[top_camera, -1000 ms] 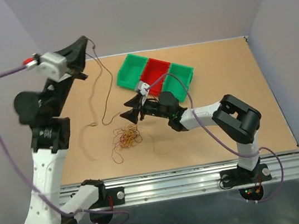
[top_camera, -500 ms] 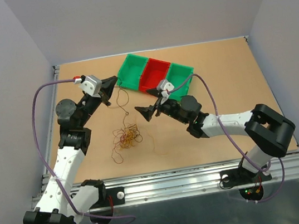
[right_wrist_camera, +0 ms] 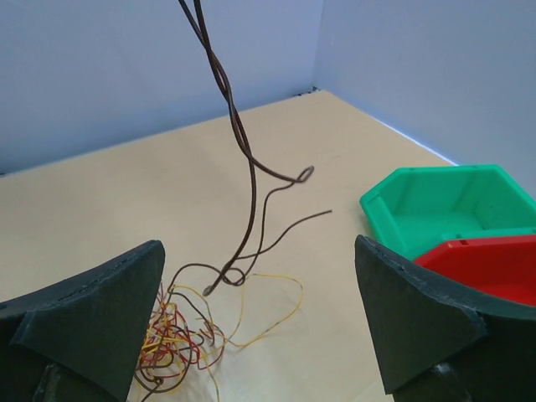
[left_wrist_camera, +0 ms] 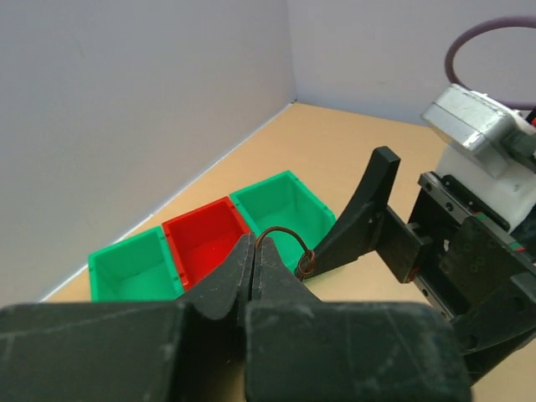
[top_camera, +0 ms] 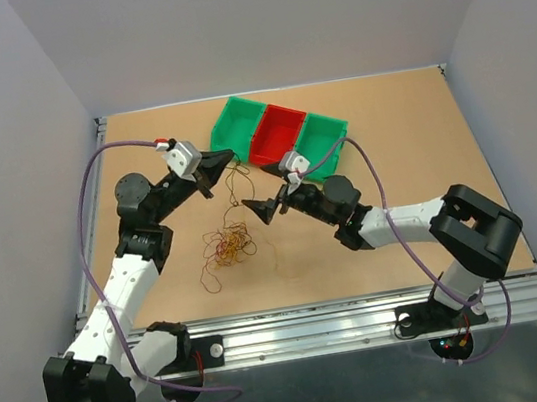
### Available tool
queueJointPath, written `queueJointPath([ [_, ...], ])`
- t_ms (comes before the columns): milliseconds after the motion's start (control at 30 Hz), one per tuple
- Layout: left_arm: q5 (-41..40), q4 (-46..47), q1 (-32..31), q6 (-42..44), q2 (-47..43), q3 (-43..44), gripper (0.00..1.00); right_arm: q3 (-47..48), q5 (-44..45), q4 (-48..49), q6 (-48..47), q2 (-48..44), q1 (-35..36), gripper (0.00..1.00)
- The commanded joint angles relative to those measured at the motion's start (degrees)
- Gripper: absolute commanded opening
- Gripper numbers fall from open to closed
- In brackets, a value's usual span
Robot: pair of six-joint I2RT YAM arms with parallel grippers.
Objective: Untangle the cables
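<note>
— Where does the row of bins (top_camera: 279, 134) sit?
— At the back of the counter (top_camera: 424, 157), just beyond the left hand (left_wrist_camera: 253, 251) and behind the right hand (right_wrist_camera: 257, 247)
— And the cables (top_camera: 230, 245)?
— Heaped on the counter, nearer the arm bases than either hand, below and left of the right hand
— Anything off the counter?
— One strand (right_wrist_camera: 242, 142), pinched in the left hand's tips, hangs down to the heap. It runs in front of the right hand, between its spread fingers, touching neither

This is looking like a robotics lab: plain walls (top_camera: 262, 20) are boxing in a table (top_camera: 424, 157), with left arm (top_camera: 124, 283) and right arm (top_camera: 408, 218) sitting bolted to a rail (top_camera: 307, 325).
</note>
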Motion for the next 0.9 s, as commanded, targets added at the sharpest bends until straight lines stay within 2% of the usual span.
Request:
queueJointPath([
  [0, 4.1, 2.3, -0.9, -0.1, 0.8, 1.2, 0.00, 0.1, -2.8, 9.9, 1.2, 1.2, 0.4, 1.00],
  [300, 13.8, 0.8, -3.1, 0.0, 4.2, 2.8, 0.00, 0.7, 1.3, 13.2, 2.6, 3.3, 0.4, 0.98],
  [367, 15.1, 0.3, -3.5, 0.2, 4.0, 3.1, 0.00, 0.1, 1.5, 14.6, 2.6, 3.3, 0.4, 0.90],
  [433, 16.3, 0.0, -3.5, 0.2, 3.3, 3.2, 0.00, -0.3, 0.8, 14.8, 2.1, 3.0, 0.4, 0.72],
  [467, 16.1, -0.1, -3.5, 0.1, 3.0, 3.3, 0.00, -0.5, 0.2, 14.8, 1.9, 2.8, 0.4, 0.59],
  [500, 14.6, -0.4, -3.5, -0.1, 2.7, 3.4, 0.00, -0.7, -1.0, 14.9, 1.5, 2.6, 0.4, 0.54],
  [633, 9.8, -1.4, -3.2, -0.2, 0.7, 3.3, 0.00, -1.5, -4.4, 14.5, 0.5, 1.9, 0.4, 0.52],
  [867, 9.3, -1.3, -2.3, -1.0, -0.3, 3.4, 0.00, -0.1, -10.4, 8.8, -1.9, 1.8, 0.4, 0.43],
])
